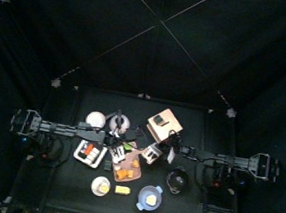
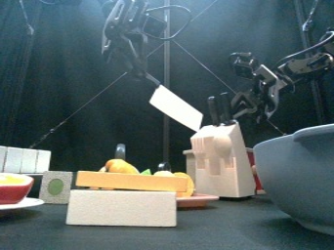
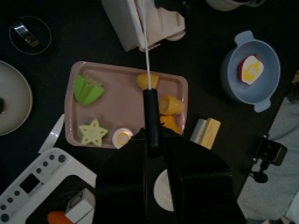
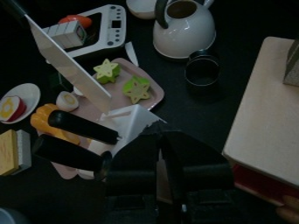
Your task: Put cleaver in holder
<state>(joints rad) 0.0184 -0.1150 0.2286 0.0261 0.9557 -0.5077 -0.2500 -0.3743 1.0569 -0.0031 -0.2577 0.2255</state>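
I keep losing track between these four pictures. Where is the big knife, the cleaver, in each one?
Top view: the cleaver is small, at the table's middle, hard to make out.
Front view: its white blade hangs tilted above the holder.
Left wrist view: edge-on, held by the left gripper, over the pink tray.
Right wrist view: blade slanting above the tray.
Shared landmark: the pink tray of cut fruit.

Top: high overhead, straight down, far.
Front: table-edge height, level, close.
Wrists: near, looking down; both share the pink tray [image 3: 176, 83].
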